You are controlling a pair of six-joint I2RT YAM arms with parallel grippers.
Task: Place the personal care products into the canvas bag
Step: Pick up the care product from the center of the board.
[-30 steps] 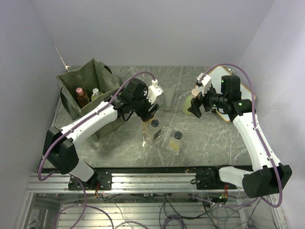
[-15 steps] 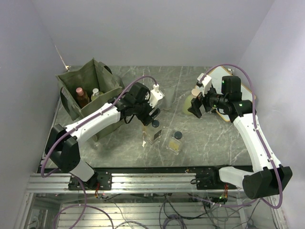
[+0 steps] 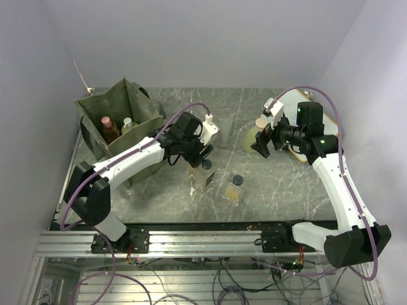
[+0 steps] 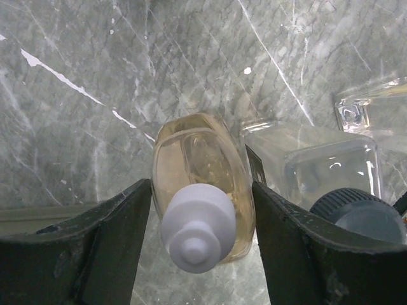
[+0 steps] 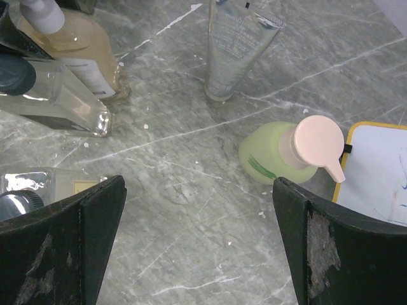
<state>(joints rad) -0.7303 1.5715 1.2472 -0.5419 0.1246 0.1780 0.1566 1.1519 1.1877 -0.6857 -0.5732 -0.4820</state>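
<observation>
Left arm: from above, lowered slightly since a second ago; left claw [image 3: 193, 160] hangs low over mid-worktop [image 3: 280, 184].
Right arm: unchanged from above; right claw [image 3: 261, 142] sits just beside the yellow-green bottle [image 3: 250, 136], far right.
Canvas bag [image 3: 89, 105]: upright at far left, two bottles showing inside.
Square bottles: one [image 3: 205, 176] by the left claw, the other [image 3: 234, 189] to its right, nearer.
Cream bottle [image 4: 191, 152]: left wrist view, upright on the worktop; fingers [image 4: 121, 241] stand tight against both sides. I cannot tell whether they press.
Right wrist view: claw spread wide, holding nothing; grey tube [image 5: 235, 44] far, whiteboard [image 5: 375, 171] right.
</observation>
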